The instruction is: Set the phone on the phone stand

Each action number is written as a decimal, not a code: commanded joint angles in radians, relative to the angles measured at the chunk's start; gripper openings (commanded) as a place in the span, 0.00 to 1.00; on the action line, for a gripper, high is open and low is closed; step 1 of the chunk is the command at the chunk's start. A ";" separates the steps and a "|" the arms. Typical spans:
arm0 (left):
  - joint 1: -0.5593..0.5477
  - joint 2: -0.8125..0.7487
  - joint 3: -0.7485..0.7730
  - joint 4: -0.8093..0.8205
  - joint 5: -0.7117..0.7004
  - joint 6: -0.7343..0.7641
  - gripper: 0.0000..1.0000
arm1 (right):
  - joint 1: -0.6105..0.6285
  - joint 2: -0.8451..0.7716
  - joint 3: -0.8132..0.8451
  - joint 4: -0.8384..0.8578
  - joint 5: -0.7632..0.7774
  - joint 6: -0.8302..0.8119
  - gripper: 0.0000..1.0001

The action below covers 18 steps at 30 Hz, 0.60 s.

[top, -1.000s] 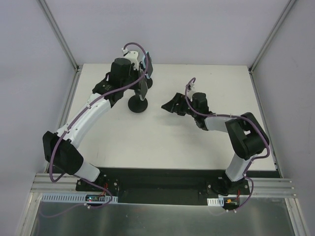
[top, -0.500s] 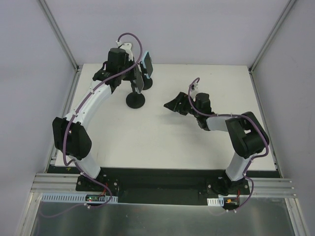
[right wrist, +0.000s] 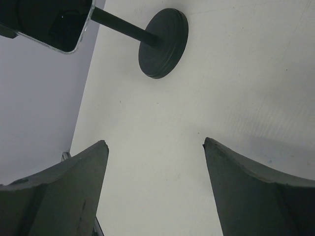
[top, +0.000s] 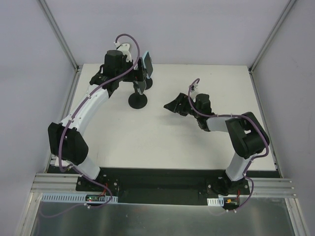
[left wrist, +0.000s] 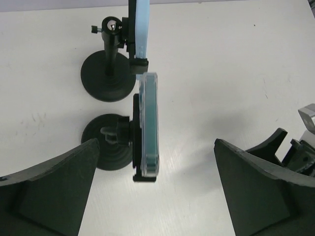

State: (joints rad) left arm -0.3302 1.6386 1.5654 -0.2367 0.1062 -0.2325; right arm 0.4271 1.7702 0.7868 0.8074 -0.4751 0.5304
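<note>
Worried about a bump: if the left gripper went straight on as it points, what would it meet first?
Likely the phone on the nearer stand, centred ahead of the open left gripper; depth is unclear.

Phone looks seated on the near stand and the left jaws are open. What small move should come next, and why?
Probably draw the left gripper straight back. Its jaws stand wide, clear of the phone on both sides, and the phone rests in the cradle of its stand, so lingering risks a bump.
</note>
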 commanded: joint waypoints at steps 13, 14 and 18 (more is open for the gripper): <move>0.002 -1.035 -0.677 -0.061 -0.080 -0.031 0.99 | 0.189 -0.855 -0.217 -0.803 0.581 -0.317 0.90; 0.002 -1.078 -0.702 -0.072 -0.068 -0.031 0.99 | 0.212 -0.936 -0.248 -0.862 0.582 -0.317 0.91; 0.002 -1.278 -0.765 -0.099 -0.008 -0.057 0.99 | 0.217 -1.478 -0.337 -1.069 0.599 -0.303 0.97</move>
